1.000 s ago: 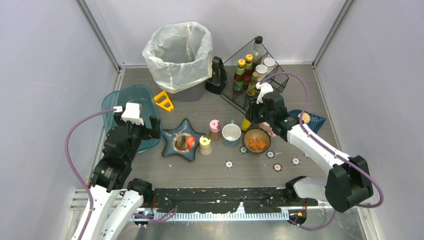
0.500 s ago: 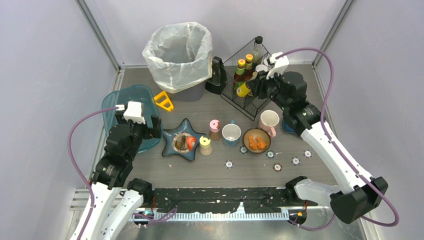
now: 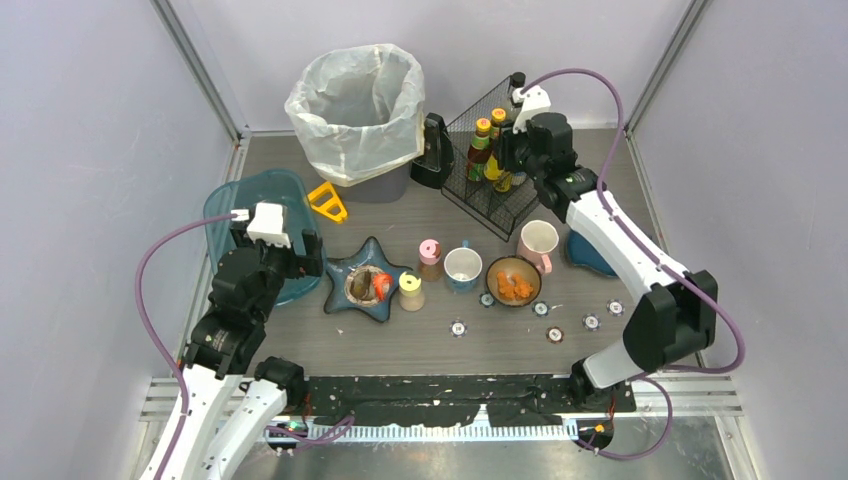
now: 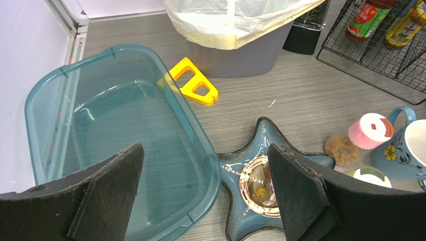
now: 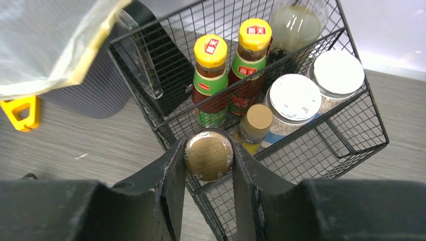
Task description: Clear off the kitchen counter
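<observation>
The kitchen counter [image 3: 400, 345] is dark grey wood-grain. My right gripper [image 3: 503, 166] is shut on a small yellowish bottle with a gold cap [image 5: 209, 155] and holds it over the front edge of the black wire rack [image 3: 478, 195], next to the sauce bottles [image 5: 212, 80] and white-lidded jars [image 5: 295, 98] inside. My left gripper [image 4: 206, 191] is open and empty, hovering above the rim of the teal tub [image 4: 60, 100] and the blue star-shaped dish [image 4: 261, 181]. The tub looks empty.
On the counter stand a pink-lidded jar [image 3: 430, 257], a yellow-lidded jar [image 3: 411, 291], a blue mug [image 3: 462, 268], a pink mug [image 3: 538, 243], a bowl of orange food [image 3: 514, 281], scattered small caps [image 3: 458, 327] and a blue plate [image 3: 590, 255]. A lined bin [image 3: 360, 110], a yellow tool [image 3: 327, 203] and a black box [image 3: 433, 152] stand at the back.
My right gripper has lifted the gold-capped bottle from beside the bowl and carried it back and up to the wire rack. The left arm has not moved.
</observation>
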You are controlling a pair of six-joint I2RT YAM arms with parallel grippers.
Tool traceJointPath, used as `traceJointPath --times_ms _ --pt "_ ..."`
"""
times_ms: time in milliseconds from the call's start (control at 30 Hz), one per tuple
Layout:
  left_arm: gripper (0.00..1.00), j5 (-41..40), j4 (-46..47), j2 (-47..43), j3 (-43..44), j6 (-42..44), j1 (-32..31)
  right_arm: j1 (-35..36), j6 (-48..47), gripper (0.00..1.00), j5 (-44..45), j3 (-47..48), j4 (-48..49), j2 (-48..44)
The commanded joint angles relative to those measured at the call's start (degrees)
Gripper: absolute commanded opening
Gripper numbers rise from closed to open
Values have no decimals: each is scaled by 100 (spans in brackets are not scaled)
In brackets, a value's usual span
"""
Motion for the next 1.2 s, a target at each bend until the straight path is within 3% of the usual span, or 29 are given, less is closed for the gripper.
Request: traceJointPath --times_ms 0,467,600,633,733,933,1167 --pt "95 64 194 -35 144 -18 -15 -37 -104 5 96 121 809 110" --pt "95 66 194 -28 139 -8 -15 -39 -295 6 23 105 559 1129" --pt "95 91 191 -15 139 -10 -15 -36 -211 21 -1 90 473 1176" --pt "95 89 191 -14 139 -8 -15 -39 -199 32 -21 82 456 1155" --pt "95 83 186 -18 143 -8 -15 -43 -148 52 -124 23 400 954" --pt "95 109 189 -5 147 -16 -15 4 15 70 -278 -269 378 284" --pt "95 135 185 4 147 -27 -15 337 -6 82 -554 -856 340 -713"
